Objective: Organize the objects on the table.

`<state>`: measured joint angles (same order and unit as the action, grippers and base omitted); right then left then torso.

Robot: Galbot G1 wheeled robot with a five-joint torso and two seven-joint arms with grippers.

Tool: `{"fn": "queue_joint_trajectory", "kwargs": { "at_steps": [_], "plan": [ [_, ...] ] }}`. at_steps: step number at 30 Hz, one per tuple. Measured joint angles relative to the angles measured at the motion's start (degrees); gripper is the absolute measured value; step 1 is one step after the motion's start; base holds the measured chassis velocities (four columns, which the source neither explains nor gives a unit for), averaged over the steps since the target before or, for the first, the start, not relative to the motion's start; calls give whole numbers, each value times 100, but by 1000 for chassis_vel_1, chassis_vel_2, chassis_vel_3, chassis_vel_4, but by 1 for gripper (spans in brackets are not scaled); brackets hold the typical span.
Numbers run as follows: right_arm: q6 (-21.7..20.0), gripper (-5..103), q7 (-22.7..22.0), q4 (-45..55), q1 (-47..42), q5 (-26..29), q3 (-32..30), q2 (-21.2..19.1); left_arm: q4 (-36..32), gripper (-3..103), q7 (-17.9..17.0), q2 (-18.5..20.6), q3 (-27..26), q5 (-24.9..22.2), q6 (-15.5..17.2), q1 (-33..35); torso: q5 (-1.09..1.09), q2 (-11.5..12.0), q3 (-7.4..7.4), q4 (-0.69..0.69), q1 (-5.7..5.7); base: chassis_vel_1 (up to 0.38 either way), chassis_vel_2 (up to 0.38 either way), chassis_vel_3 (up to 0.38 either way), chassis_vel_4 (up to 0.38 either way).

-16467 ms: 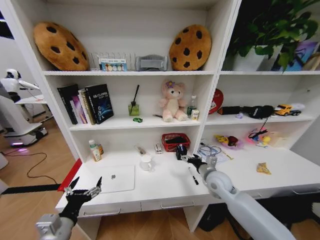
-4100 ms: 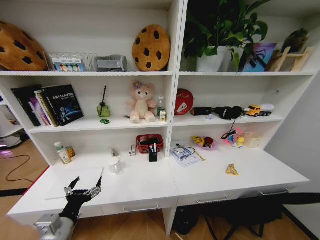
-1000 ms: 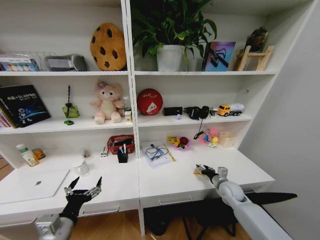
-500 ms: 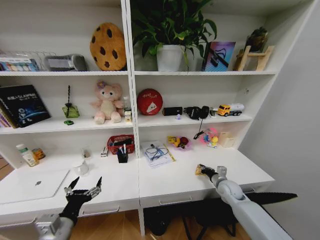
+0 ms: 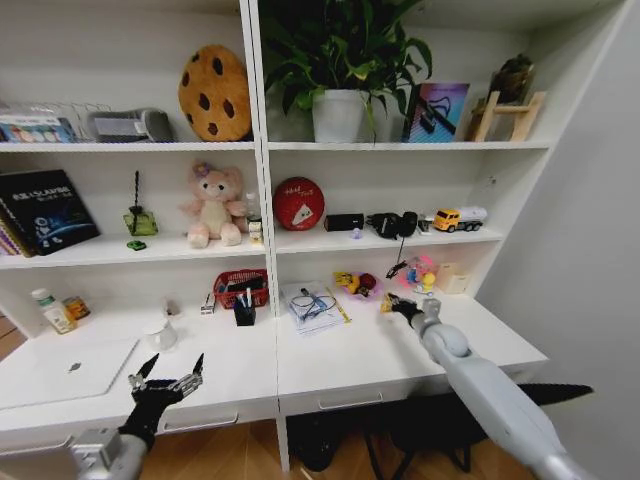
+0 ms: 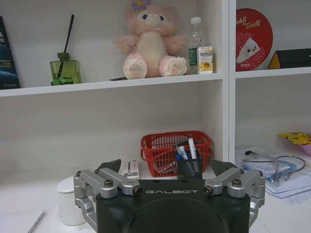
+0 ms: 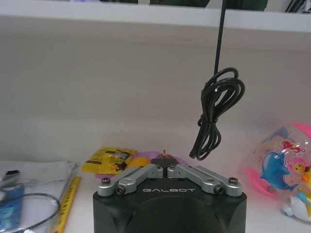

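Note:
My right gripper (image 5: 397, 304) is held just above the white table (image 5: 340, 355), close to the back wall, shut on the yellow packet (image 5: 386, 302), of which a small yellow corner shows at the fingertips. In the right wrist view the jaws are pressed together. My left gripper (image 5: 166, 374) hangs open at the table's front left edge, holding nothing. The silver laptop (image 5: 68, 368) lies flat at the left end. Blue and black pens stand in a black holder (image 5: 245, 311). A green-banded bottle (image 5: 47, 311) stands at the far left.
A white mug (image 5: 160, 333) and a red mesh basket (image 5: 241, 288) stand at the back. A pink dish of snacks (image 5: 356, 285), papers with a cable (image 5: 315, 305) and a dangling black cord (image 7: 214, 119) lie near my right gripper. Shelves rise behind the table.
My right gripper closed on the yellow packet near the table's front, lifted it and carried it back toward the wall and the pink dish. The left arm stayed put.

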<state>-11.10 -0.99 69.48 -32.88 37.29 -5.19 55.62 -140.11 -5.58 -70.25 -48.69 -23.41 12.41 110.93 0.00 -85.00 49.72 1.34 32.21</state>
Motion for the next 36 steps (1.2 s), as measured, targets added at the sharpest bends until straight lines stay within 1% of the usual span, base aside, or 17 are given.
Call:
{"fn": "queue_joint_trajectory", "kwargs": {
  "at_steps": [6,8,12,19,20,21,22,25,26,29,30,31,32,33,34,35,36],
  "plan": [
    [312,0,141,-1350,929,-390,252,666,0,100,3,0,0,0,0,0,-2,0,1,6,0,0,0,0,0],
    [648,0,210,-2076,1420,-672,269,1159,-1,100,2,0,0,0,0,0,-1,0,0,-1,0,0,0,0,0],
    [1082,0,287,-2855,1836,-746,270,1569,0,100,1,0,0,0,0,0,-2,0,0,2,1,0,0,0,0],
    [1233,5,181,-3393,2007,-982,-4,1812,0,100,2,0,0,0,0,0,0,0,0,4,1,0,0,0,0],
    [1181,16,179,-3375,1968,-972,-38,1786,0,100,2,0,0,0,0,0,-2,0,-1,4,0,0,0,0,0],
    [1127,16,174,-3313,1891,-904,-40,1744,0,100,2,0,0,0,0,0,-2,0,-1,4,0,0,0,0,0],
    [1063,27,108,-3173,1753,-767,5,1686,0,100,2,0,0,0,0,0,0,0,-1,4,0,0,0,0,0],
    [937,27,8,-2860,1493,-575,62,1583,-1,100,2,0,0,0,0,0,1,0,0,4,0,0,0,0,0],
    [848,37,-92,-2482,1234,-462,109,1430,0,100,2,0,0,0,0,0,2,0,0,2,0,0,0,0,0],
    [781,48,-179,-2091,960,-375,148,1184,-1,100,1,0,0,0,0,0,3,0,0,-3,0,0,0,0,0],
    [713,48,-240,-1636,691,-309,166,877,0,100,1,0,0,0,0,0,5,1,0,2,1,0,0,0,0],
    [646,59,-325,-979,339,-307,124,469,0,100,0,0,0,0,0,0,0,0,0,6,1,0,0,0,0],
    [646,59,-325,-979,339,-307,124,469,0,100,0,0,0,0,0,0,0,0,0,6,1,0,0,0,0],
    [592,59,-367,-451,62,-310,18,201,-1,100,2,0,0,0,0,0,0,0,-1,7,0,0,0,0,0],
    [453,70,-496,613,-548,-207,-321,-196,-1,100,2,0,0,0,0,0,-2,-1,-2,6,-1,0,0,0,0],
    [453,70,-496,613,-548,-207,-321,-196,-1,100,2,0,0,0,0,0,-2,-1,-2,6,-1,0,0,0,0],
    [353,70,-618,1293,-1081,-82,-613,-417,0,100,2,0,1,0,0,0,-3,-1,-3,5,-1,0,0,0,0]
  ]
}}
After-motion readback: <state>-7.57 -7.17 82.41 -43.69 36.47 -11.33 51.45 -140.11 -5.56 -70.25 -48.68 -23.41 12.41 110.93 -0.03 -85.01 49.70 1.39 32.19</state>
